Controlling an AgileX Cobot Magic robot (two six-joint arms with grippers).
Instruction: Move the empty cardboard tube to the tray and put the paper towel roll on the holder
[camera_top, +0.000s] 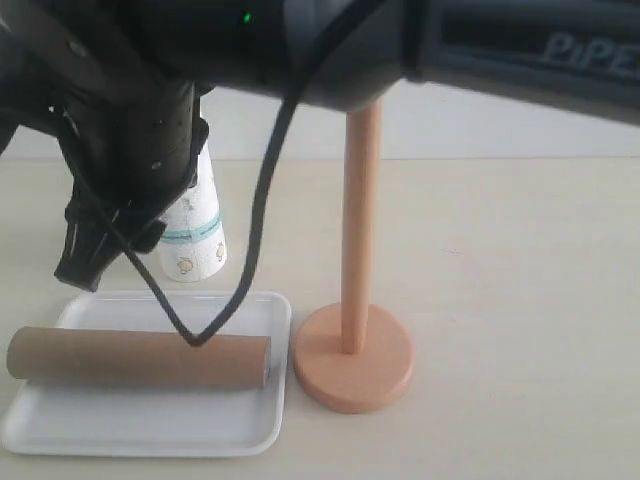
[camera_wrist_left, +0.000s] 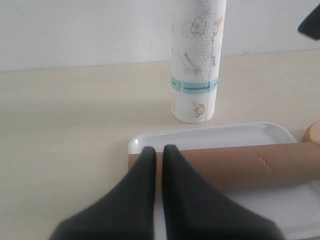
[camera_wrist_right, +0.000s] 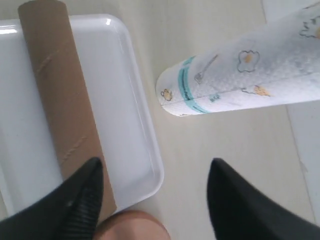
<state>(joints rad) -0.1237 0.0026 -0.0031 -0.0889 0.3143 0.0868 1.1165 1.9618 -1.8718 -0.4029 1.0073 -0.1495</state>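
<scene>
The empty cardboard tube (camera_top: 140, 358) lies on its side in the white tray (camera_top: 140, 425). Behind the tray the paper towel roll (camera_top: 200, 240) stands upright on the table, partly hidden by my right arm. The wooden holder (camera_top: 352, 365) stands just right of the tray with its pole bare. My left gripper (camera_wrist_left: 157, 150) is shut and empty, hovering over the tube's (camera_wrist_left: 240, 162) left end. High over the tray's (camera_wrist_right: 120, 100) corner, my right gripper (camera_wrist_right: 155, 167) is open with nothing between its fingers; the roll (camera_wrist_right: 240, 75) lies beyond it and part of the holder (camera_wrist_right: 132, 225) shows below.
My right arm crosses the top of the exterior view, and a black cable (camera_top: 255, 240) hangs from it down to the tube. A pale wall runs along the table's back edge. Bare tabletop extends to the right of the holder.
</scene>
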